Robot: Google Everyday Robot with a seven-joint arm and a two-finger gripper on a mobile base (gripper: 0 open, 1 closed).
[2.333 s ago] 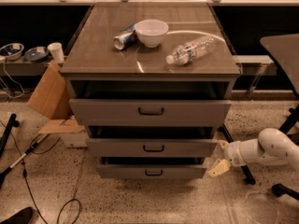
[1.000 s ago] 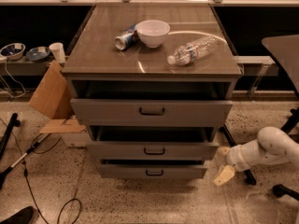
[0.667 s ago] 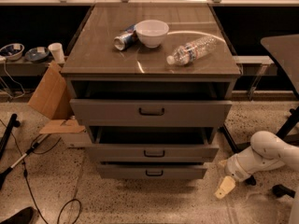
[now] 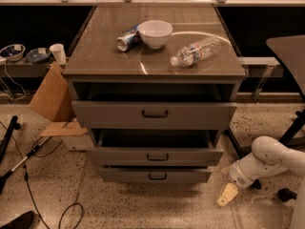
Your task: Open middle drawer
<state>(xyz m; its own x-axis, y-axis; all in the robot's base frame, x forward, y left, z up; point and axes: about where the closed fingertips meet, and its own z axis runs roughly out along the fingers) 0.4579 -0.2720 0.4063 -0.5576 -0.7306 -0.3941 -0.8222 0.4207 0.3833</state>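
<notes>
The middle drawer is the second of three stacked grey drawers, with a small dark bar handle. It stands pulled out, with a dark gap above its front. The top drawer also stands out, and the bottom drawer sits slightly out. My gripper hangs low at the right, near the floor, on the end of the white arm. It is apart from the cabinet and below the level of the bottom drawer front.
On the cabinet top lie a white bowl, a tipped can and a plastic bottle on its side. Cardboard leans at the left. Cables run over the floor. A dark table and its leg stand at the right.
My arm has drawn back from the drawers' right edge, and the gripper has moved down and to the right toward the floor. The middle drawer has come further out.
</notes>
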